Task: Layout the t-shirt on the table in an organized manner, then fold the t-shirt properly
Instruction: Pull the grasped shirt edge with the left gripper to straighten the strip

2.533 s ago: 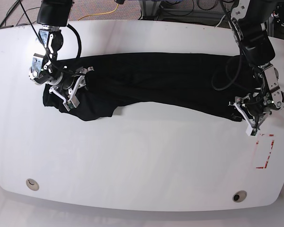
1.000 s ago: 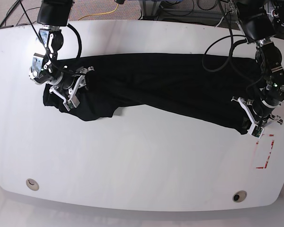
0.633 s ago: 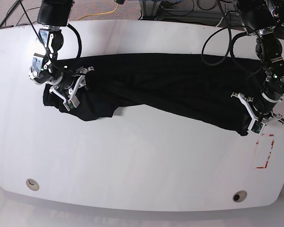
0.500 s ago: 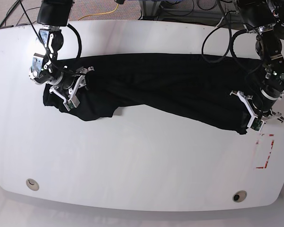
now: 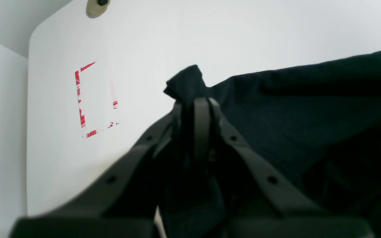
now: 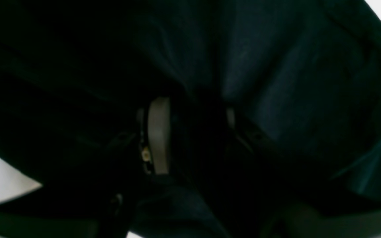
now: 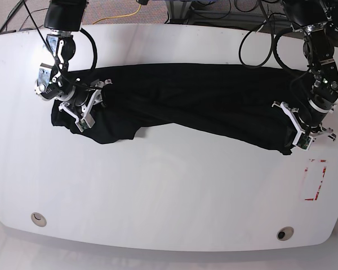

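- The t-shirt (image 7: 186,107) lies bunched in a long dark band across the far half of the table (image 7: 169,197), well away from the red dashed rectangle (image 7: 314,180) except at one end.
- The left gripper (image 7: 299,136) pinches the cloth's corner nearest that rectangle, fingers pressed together on a small tuft.
- The right gripper (image 7: 85,108) sits at the opposite end, buried in folds, jaws part-closed on fabric.
- A round grommet (image 7: 284,233) lies beyond the rectangle at the table's near edge.

Black arms, white-framed end effectors, looping black cables
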Robot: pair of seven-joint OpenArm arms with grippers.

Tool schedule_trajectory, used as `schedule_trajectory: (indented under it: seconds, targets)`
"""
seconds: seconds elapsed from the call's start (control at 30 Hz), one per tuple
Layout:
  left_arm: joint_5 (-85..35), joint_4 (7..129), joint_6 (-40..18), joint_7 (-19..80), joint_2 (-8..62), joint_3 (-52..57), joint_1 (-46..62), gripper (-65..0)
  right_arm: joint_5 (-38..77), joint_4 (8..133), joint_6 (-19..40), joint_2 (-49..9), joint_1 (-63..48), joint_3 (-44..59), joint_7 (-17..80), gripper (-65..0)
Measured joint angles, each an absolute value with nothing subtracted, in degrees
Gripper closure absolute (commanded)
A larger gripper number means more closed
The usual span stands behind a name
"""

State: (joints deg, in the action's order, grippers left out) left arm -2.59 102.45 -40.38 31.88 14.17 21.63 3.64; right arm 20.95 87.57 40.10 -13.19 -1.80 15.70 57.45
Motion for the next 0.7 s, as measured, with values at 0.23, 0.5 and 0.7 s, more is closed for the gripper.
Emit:
schedule_trajectory:
  seconds: [0.23,0.5,0.7]
  targets:
    - [-2.61,102.45,-40.36,31.99,14.20,21.63,3.86,-0.3,20.97,87.57,40.10,-13.17,-1.83,15.70,57.43,-19.3]
    - [-3.31,105.23,-40.36,32.05,16.75,20.60,7.97,0.0,20.95,87.57,40.10,-13.19,-1.83,15.68,57.43,-19.3]
    - [-8.32,108.73,-40.56,31.86,18.87,20.64,11.42,0.0,20.78,87.57,40.10,-12.84,-1.80,15.70,57.45,-19.3]
